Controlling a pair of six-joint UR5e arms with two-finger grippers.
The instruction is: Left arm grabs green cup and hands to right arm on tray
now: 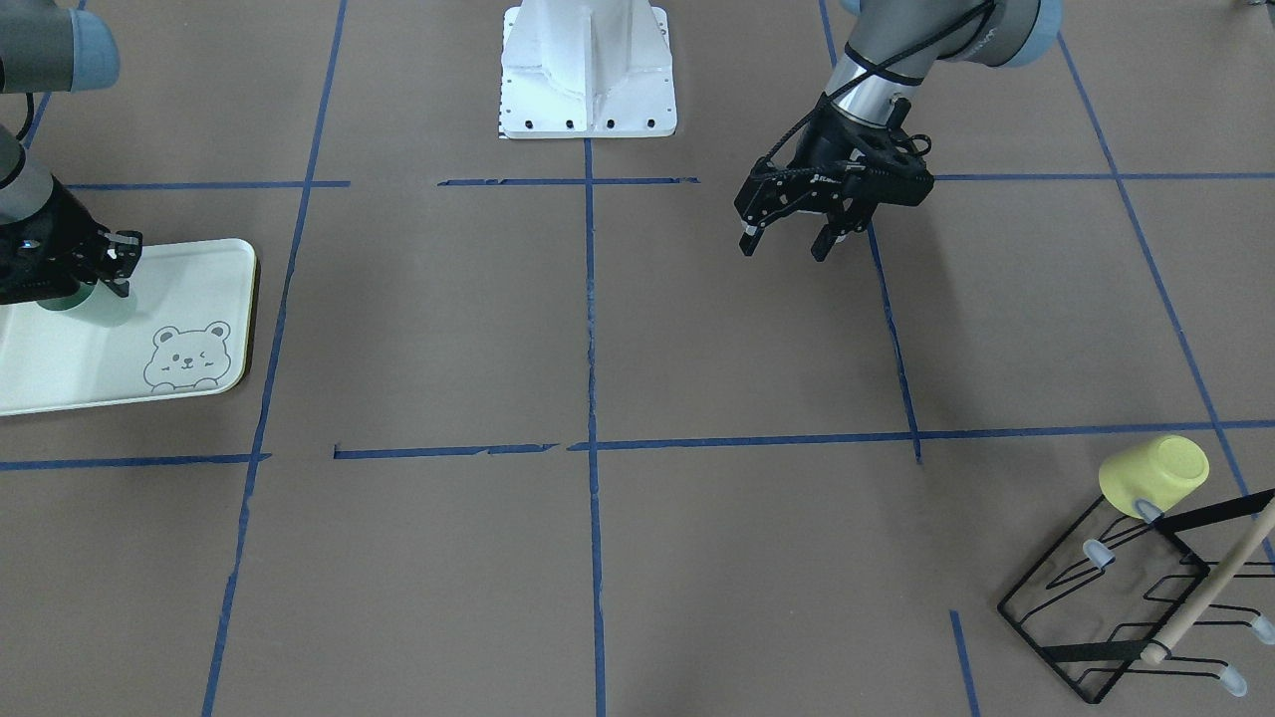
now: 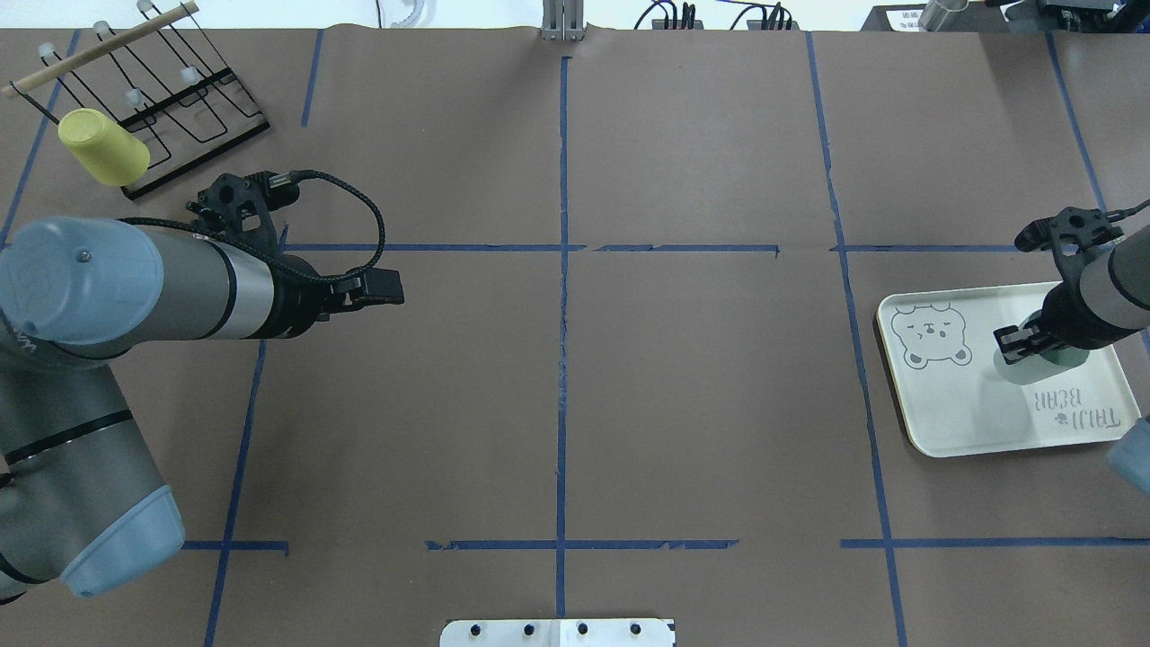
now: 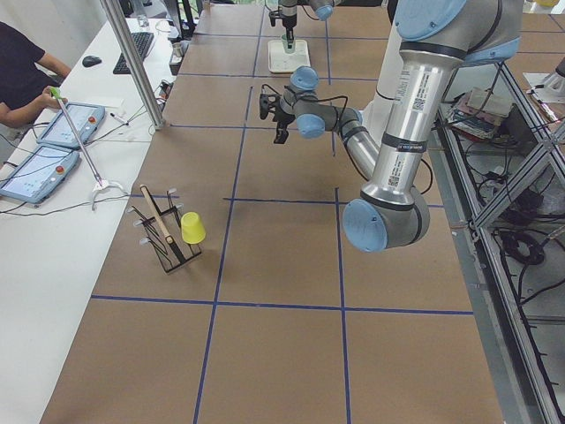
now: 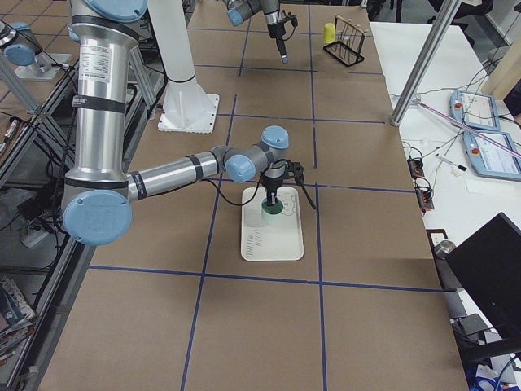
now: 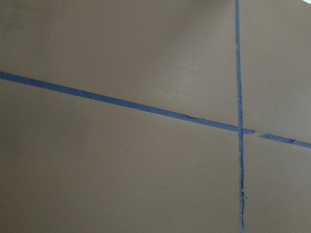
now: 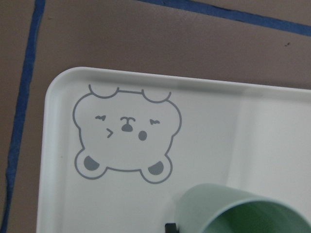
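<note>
Front view: my right pincer [image 1: 97,287] pinches the cup [image 1: 106,309] by its upper wall. The cup is on the tray [image 1: 204,279] or just above its floor; I cannot tell which. My left pincer [image 1: 792,242] hangs spread and empty, well apart.

Overhead: my right arm [image 2: 1114,288] reaches in low, wrist turned down over the tray's middle.

Right wrist view: the cup's mouth faces up, beside the bear [image 6: 126,136]. The cup looks like light, thin, smooth plastic, so a gentle pinch across the rim should do.

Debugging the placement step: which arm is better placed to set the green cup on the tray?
Right. The right arm has its jaws closed on the green cup over the tray, beside the bear drawing. The left arm hangs far across the table, jaws open and empty.
</note>
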